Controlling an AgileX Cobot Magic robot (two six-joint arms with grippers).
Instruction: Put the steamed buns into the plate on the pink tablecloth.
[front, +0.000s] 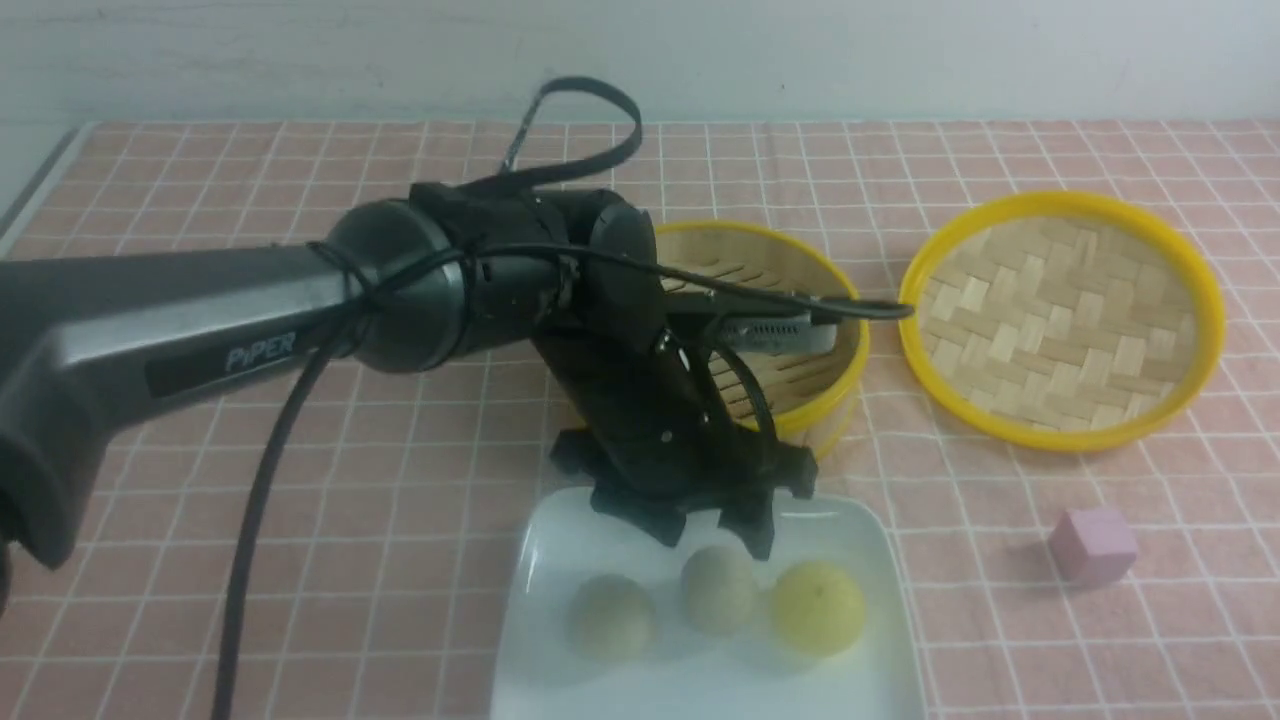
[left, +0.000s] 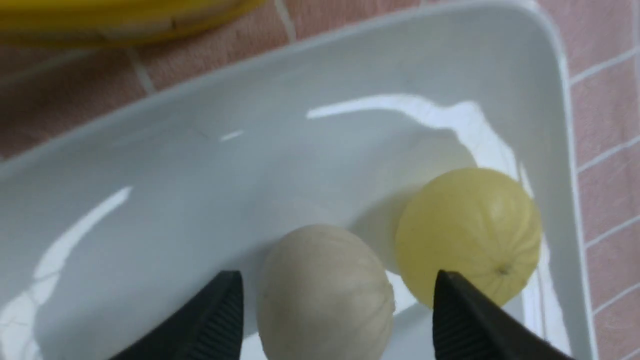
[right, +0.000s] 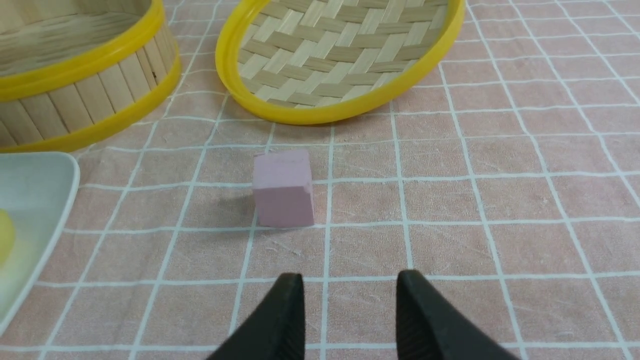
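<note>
Three steamed buns lie in the white plate (front: 560, 530) on the pink tablecloth (front: 400, 450): a beige bun (front: 612, 615) on the left, a beige bun (front: 718, 590) in the middle, and a yellow bun (front: 818, 605) on the right. My left gripper (front: 715, 540) is open just above the middle bun. In the left wrist view the gripper (left: 340, 300) straddles this bun (left: 325, 295) with a gap on each side, and the yellow bun (left: 467, 225) sits beside it in the plate (left: 200, 175). My right gripper (right: 350, 295) is open and empty over the cloth.
The yellow-rimmed bamboo steamer (front: 740, 260) stands behind the plate, with no buns showing in the part I see, partly hidden by my left arm. Its woven lid (front: 1060, 320) lies to the right. A small pink-purple cube (front: 1092, 545) sits right of the plate, ahead of my right gripper (right: 283, 189).
</note>
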